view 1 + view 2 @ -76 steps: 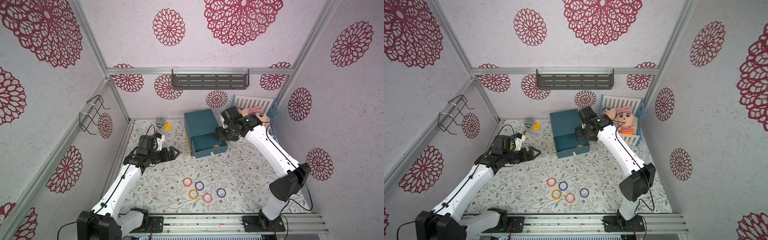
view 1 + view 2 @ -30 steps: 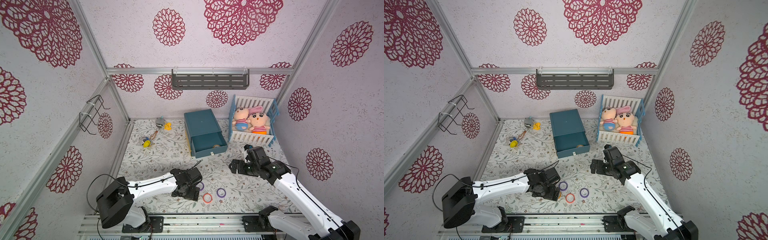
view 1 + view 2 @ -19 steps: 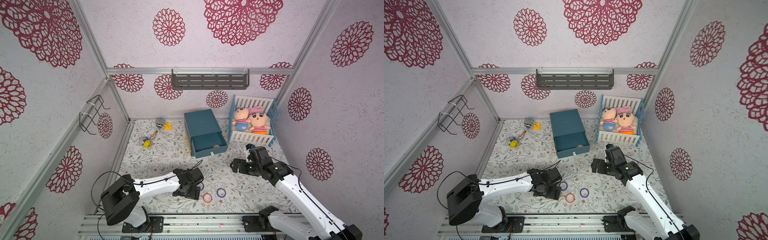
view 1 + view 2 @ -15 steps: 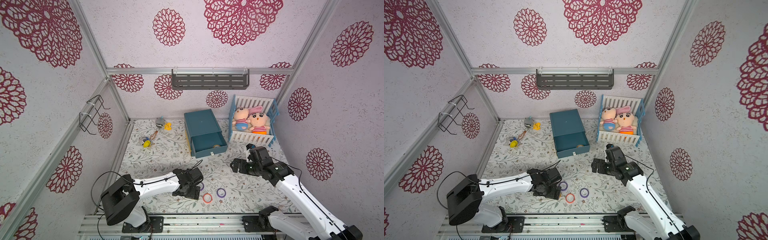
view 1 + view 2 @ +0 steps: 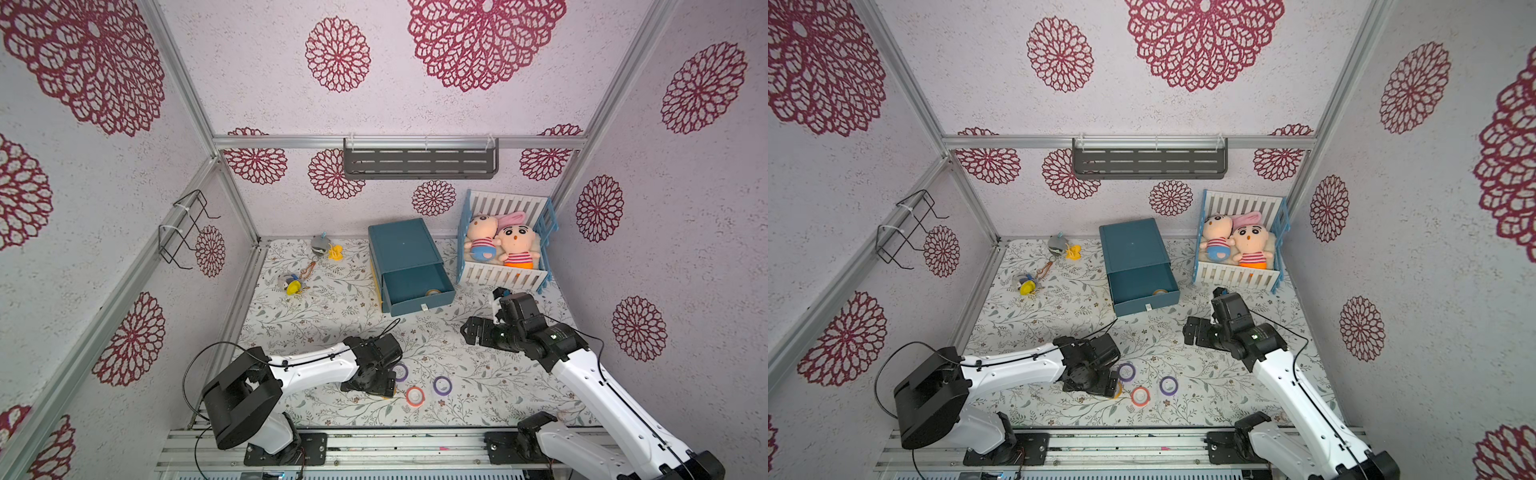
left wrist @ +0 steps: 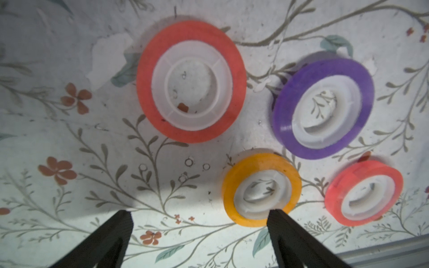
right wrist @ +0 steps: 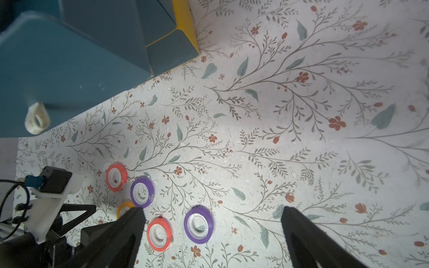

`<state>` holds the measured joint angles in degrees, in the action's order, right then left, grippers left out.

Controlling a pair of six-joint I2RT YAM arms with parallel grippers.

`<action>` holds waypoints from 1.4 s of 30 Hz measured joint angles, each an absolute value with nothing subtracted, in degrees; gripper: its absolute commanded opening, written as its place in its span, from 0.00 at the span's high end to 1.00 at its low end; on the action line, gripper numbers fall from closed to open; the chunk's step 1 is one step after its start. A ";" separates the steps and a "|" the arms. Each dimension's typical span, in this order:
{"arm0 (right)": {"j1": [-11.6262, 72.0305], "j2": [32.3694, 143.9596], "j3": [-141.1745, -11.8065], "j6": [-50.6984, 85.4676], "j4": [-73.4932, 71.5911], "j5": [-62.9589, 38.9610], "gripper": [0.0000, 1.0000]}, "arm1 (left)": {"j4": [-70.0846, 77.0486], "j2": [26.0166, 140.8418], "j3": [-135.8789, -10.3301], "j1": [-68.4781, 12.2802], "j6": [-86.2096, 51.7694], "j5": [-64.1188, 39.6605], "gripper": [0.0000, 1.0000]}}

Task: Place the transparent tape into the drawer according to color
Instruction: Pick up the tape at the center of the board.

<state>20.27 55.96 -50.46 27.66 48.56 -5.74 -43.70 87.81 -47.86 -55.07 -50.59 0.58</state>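
Low in both top views, just past the front rail, the left gripper (image 5: 370,384) points down over the floral surface (image 5: 316,307) at the tape cluster. Its jaws are released wide with nothing between them. In the left wrist view a yellow-orange tape ring (image 6: 260,160) lies at the lower right, its rim overlapped by one fingertip (image 6: 275,214); whether they touch cannot be told. A red-orange tape ring (image 6: 362,167) lies just right of it, a purple tape ring (image 6: 284,116) just above, and a second red-orange tape ring (image 6: 145,88) at upper centre. All four lie flat and close together. In a top view a second purple tape ring (image 5: 436,386) lies a little right of the cluster.

Farther up and to the right, the right gripper (image 5: 470,330) hangs above the surface, jaws also released and empty. Beyond it, at frame centre, the blue cabinet (image 5: 401,243) has its top drawer (image 5: 419,305) pulled open. One yellowish tape ring (image 5: 433,292) lies in the drawer's lower right corner as seen. Right of the cabinet stands a toy crib (image 5: 503,278) holding two plush dolls (image 5: 500,245). To its left, keychain toys (image 5: 294,286) lie on the surface. A grey shelf (image 5: 419,164) hangs on the back wall.
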 measured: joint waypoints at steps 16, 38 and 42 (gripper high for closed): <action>19.59 55.96 -50.46 27.64 48.51 -5.91 0.01 | -46.83 88.68 -47.81 -53.15 -50.28 2.09 0.05; 18.48 56.51 -50.46 27.57 47.88 -6.00 0.01 | -46.48 84.42 -48.36 -52.18 -49.30 -3.79 0.11; 18.33 56.51 -50.46 27.59 47.90 -6.02 0.01 | -46.19 85.14 -47.31 -52.25 -49.69 -4.08 0.13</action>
